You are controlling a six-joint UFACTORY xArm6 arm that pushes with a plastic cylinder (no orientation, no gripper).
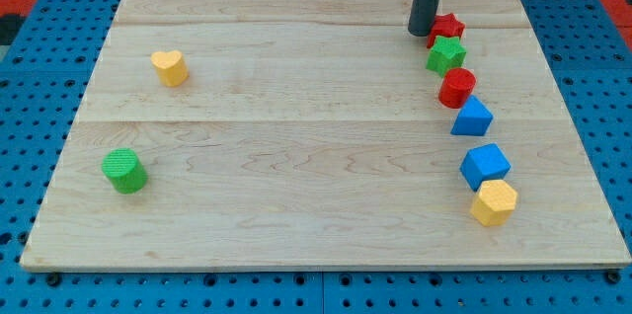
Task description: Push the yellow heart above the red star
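Note:
The yellow heart (170, 66) lies on the wooden board at the view's upper left. The red star (447, 29) sits at the view's upper right, at the top of a curved row of blocks. My tip (421, 32) stands just left of the red star, touching or nearly touching it, far to the right of the yellow heart.
Below the red star run a green star (446, 55), a red cylinder (457, 88), a blue triangle (473, 117), a blue cube (485, 166) and a yellow hexagon (494, 201). A green cylinder (124, 171) sits at the lower left. The board (296, 156) lies on a blue pegboard.

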